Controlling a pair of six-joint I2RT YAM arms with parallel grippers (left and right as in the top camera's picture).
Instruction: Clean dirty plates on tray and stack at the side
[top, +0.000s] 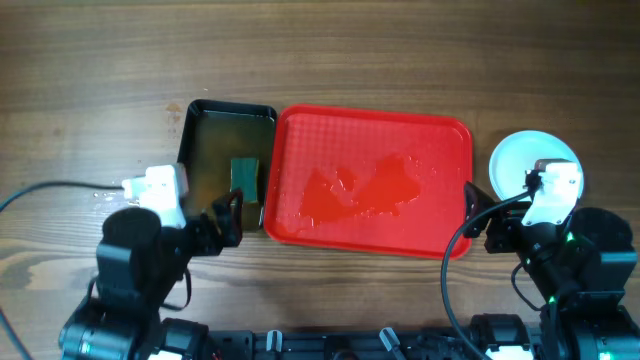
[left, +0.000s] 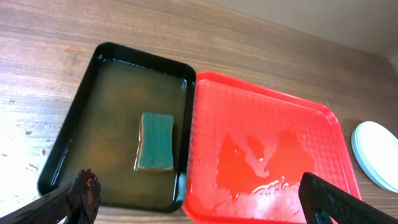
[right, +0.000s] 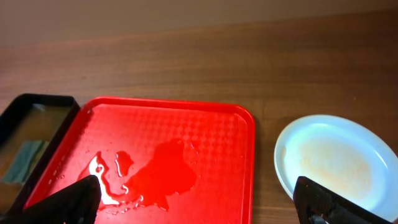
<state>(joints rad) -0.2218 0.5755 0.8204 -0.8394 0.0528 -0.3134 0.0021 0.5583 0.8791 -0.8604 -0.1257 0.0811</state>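
The red tray (top: 440, 135) lies at the table's middle with only a puddle of water (top: 365, 188) on it; it also shows in the left wrist view (left: 311, 118) and the right wrist view (right: 217, 124). The pale plates (top: 515, 160) sit stacked on the wood right of the tray, seen in the right wrist view (right: 336, 155) and at the left wrist view's edge (left: 376, 155). My left gripper (left: 199, 199) is open and empty over the black tray's near right part. My right gripper (right: 196, 199) is open and empty between tray and plates.
A black tray (top: 195, 125) of brownish water lies left of the red tray, with a green sponge (top: 245, 176) in it, also in the left wrist view (left: 155, 140). Cables run along the near table edge.
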